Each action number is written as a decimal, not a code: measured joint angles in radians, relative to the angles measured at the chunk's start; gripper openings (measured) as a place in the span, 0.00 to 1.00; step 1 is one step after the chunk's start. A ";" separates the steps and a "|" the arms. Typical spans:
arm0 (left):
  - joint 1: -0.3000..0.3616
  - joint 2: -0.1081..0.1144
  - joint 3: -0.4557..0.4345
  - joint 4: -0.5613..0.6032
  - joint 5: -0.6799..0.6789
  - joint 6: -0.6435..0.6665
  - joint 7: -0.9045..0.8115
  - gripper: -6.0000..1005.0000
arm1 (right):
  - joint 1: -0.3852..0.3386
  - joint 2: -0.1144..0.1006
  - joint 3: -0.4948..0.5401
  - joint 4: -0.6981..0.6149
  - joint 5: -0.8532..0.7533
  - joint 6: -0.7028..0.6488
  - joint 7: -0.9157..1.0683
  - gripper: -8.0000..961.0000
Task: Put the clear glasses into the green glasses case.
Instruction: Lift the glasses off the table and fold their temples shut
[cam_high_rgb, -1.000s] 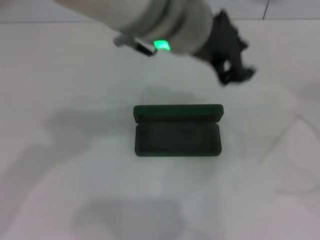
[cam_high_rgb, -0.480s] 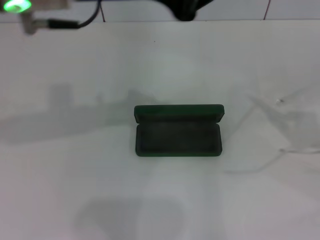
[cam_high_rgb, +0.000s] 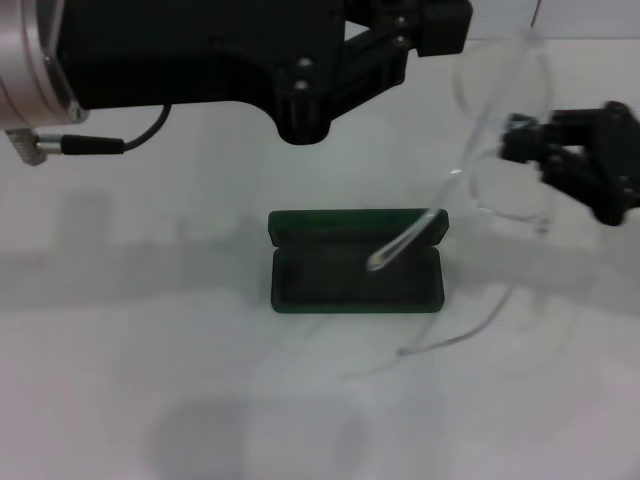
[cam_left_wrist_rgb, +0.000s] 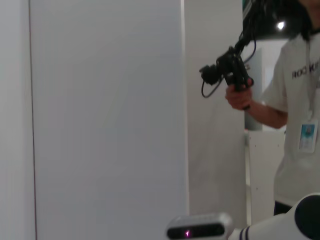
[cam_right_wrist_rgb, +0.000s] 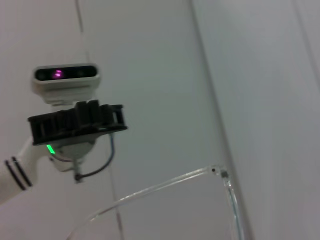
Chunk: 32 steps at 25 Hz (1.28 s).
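Above the surface's far-left part: the left gripper (cam_high_rgb: 440, 25) hangs high and close under the head camera, a large dark body that was not there half a second ago, when only a cable and green light showed at the far-left corner.
Left jaws: nothing is seen between them; they have just closed, almost together.
Middle of the surface: the green glasses case (cam_high_rgb: 356, 262) lies open, lid back toward the far edge, dark lining bare, where it lay a second ago.
Over the case: one temple tip of the clear glasses (cam_high_rgb: 500, 150) now hangs above the open tray; half a second ago the right gripper already held the glasses aloft toward the right edge.
Far-right part: the right gripper (cam_high_rgb: 520, 145) has come in and carries the glasses aloft, lenses up, arms trailing down.
Right jaws: closed on the frame beside a lens.
Meaning: pick-up looks done; lowering and folding the arms into the tray remains, probably the awkward part.
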 joint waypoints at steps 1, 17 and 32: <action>0.000 0.000 0.000 -0.011 -0.005 0.001 0.007 0.04 | 0.014 0.001 -0.021 0.019 0.011 0.007 -0.009 0.11; -0.010 0.001 0.000 -0.166 -0.013 0.013 0.076 0.04 | 0.070 0.005 -0.374 0.068 0.331 0.071 -0.047 0.11; -0.034 0.001 -0.007 -0.265 -0.012 0.015 0.134 0.03 | 0.080 0.005 -0.383 0.066 0.345 0.073 -0.048 0.11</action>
